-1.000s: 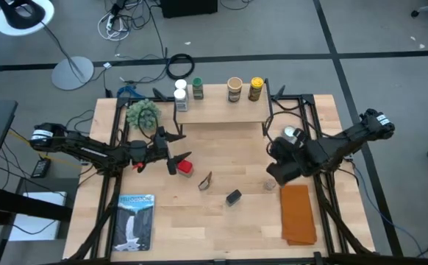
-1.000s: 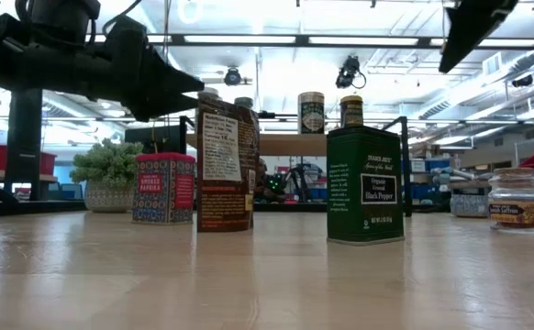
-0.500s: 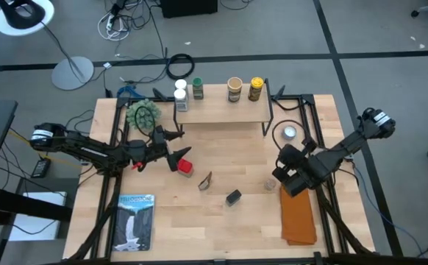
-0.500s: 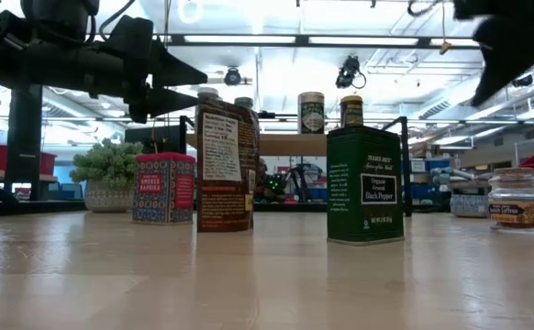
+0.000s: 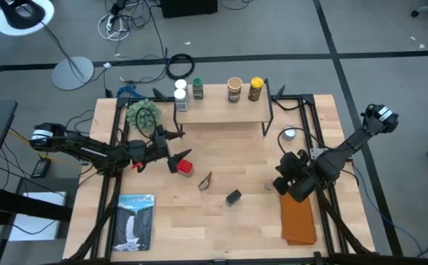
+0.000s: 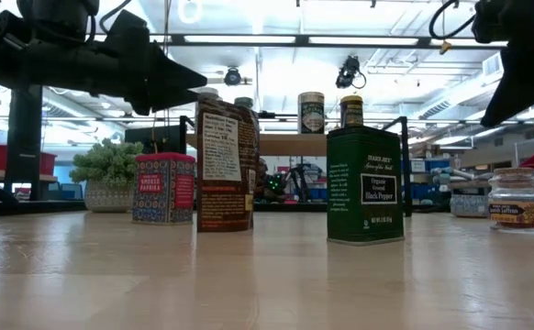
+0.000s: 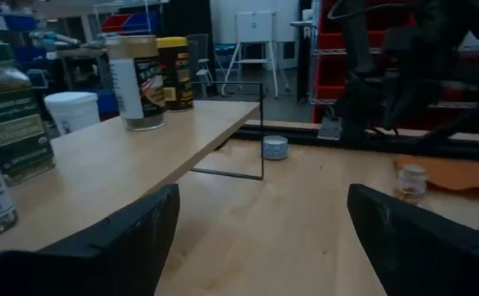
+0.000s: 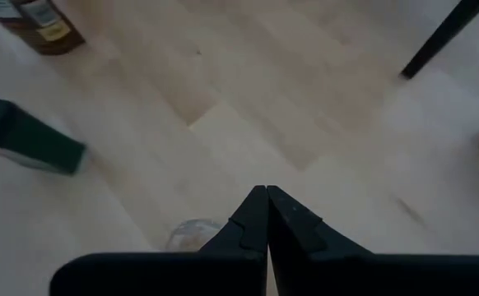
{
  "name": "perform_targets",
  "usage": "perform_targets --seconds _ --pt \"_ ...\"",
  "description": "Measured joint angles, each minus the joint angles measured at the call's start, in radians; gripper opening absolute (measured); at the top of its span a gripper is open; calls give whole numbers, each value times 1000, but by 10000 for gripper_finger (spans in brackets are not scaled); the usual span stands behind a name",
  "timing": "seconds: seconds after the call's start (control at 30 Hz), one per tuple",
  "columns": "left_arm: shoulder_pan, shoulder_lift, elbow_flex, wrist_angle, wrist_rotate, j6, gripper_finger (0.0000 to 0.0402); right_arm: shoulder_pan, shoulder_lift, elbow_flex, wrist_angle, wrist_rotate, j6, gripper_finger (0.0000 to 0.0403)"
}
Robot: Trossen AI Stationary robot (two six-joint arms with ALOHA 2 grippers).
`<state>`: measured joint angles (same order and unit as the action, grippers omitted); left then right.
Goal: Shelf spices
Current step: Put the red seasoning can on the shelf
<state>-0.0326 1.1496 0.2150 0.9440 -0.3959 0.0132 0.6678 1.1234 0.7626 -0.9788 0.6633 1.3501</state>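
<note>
Right claw, pinched closed, hovers over a small glass jar; left claw gapes wide above the red tin.

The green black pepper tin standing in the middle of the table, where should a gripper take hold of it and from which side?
Likely best from straight above. The black pepper tin stands upright, a tall rectangular box with flat faces. Close the fingers across its two wide flat faces near the top, below the lid. In the high view the tin has free table all round, so nothing blocks a descent. The right gripper hangs closest to it.
</note>
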Motion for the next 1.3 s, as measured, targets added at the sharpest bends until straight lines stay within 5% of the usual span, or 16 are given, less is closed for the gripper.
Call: perform_targets --seconds 0.17,0.57,1.3 --pt "-18 0 0 1 29 11 340 0 2 0 94 -39 7 4" --pt "-56 0 0 10 34 36 199 7 112 0 334 -38 -96 4" --pt "-53 0 0 -61 29 -214 206 7 217 0 451 -36 -151 5"
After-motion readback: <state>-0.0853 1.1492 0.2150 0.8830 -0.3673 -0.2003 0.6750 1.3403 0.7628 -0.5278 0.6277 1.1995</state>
